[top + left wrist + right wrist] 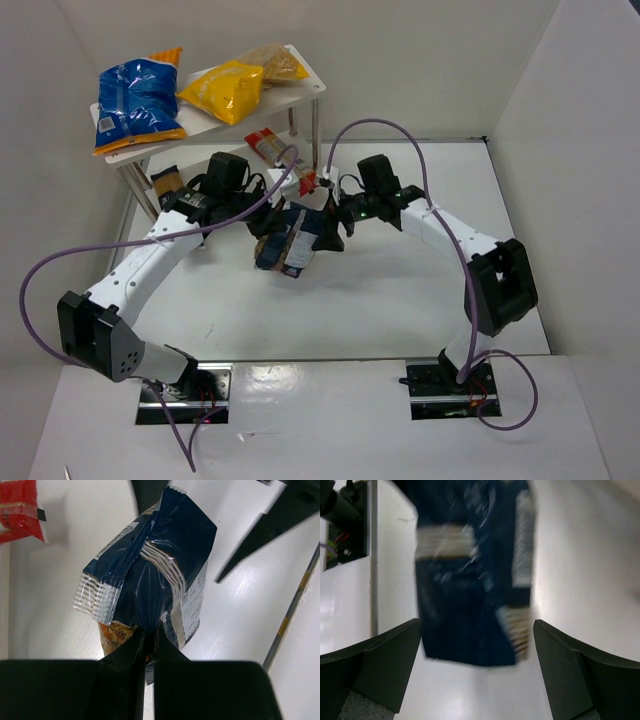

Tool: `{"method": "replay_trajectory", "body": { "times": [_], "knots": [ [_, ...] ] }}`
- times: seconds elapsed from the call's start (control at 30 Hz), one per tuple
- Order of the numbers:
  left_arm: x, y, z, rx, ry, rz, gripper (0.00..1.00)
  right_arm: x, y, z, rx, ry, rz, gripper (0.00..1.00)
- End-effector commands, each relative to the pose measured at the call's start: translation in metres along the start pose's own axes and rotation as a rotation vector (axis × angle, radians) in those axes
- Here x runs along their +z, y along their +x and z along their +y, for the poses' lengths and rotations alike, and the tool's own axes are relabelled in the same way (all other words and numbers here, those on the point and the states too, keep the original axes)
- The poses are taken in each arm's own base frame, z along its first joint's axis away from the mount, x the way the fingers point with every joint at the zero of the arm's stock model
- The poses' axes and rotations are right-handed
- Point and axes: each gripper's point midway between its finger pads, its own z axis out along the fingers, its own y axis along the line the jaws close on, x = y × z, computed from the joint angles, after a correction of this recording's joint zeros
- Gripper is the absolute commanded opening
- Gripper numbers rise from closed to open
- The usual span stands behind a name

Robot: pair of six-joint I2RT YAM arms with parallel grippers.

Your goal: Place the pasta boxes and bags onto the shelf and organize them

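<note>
A dark blue pasta bag (289, 248) hangs just above the table's middle, with my left gripper (266, 228) shut on it. In the left wrist view the left gripper (148, 641) pinches a fold of the bag (150, 570). My right gripper (327, 230) is open right beside the bag. In the blurred right wrist view the bag (470, 580) sits just ahead of the open right gripper (477, 665), without touching either finger. The white shelf (296, 95) at the back left carries a big blue bag (138, 100), a yellow bag (225, 90) and a clear bag (275, 62).
A long red packet (272, 148) lies by the shelf's right legs; it also shows as the red packet (17, 510) in the left wrist view. An orange and dark packet (166, 182) sits low under the shelf. White walls enclose the table on the left, back and right.
</note>
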Motion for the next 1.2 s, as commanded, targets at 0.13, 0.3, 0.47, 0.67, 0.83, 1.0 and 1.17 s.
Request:
{"method": "replay_trajectory", "body": {
  "times": [0.13, 0.3, 0.47, 0.67, 0.83, 1.0, 1.17],
  "knots": [
    [-0.034, -0.058, -0.014, 0.087, 0.046, -0.209, 0.0, 0.011, -0.052, -0.014, -0.094, -0.041, -0.1, 1.0],
    [-0.036, -0.063, -0.016, 0.095, 0.056, -0.221, 0.0, 0.019, -0.05, -0.005, -0.083, -0.084, -0.095, 1.0],
    [-0.033, -0.063, -0.02, 0.092, 0.089, -0.225, 0.0, 0.022, -0.049, 0.018, -0.076, -0.21, -0.113, 1.0],
    [-0.034, -0.065, -0.021, 0.099, 0.095, -0.234, 0.0, 0.033, -0.05, 0.032, -0.086, -0.277, -0.105, 1.0],
    [-0.035, -0.066, -0.021, 0.099, 0.095, -0.234, 0.0, 0.04, -0.046, 0.036, -0.098, -0.287, -0.089, 0.98],
    [-0.032, -0.066, -0.025, 0.095, 0.125, -0.235, 0.0, 0.052, -0.044, 0.038, -0.103, -0.275, -0.054, 0.49],
    [-0.037, -0.069, -0.026, 0.1, 0.122, -0.242, 0.0, 0.063, -0.041, 0.039, -0.103, -0.245, -0.002, 0.0]
  ]
}}
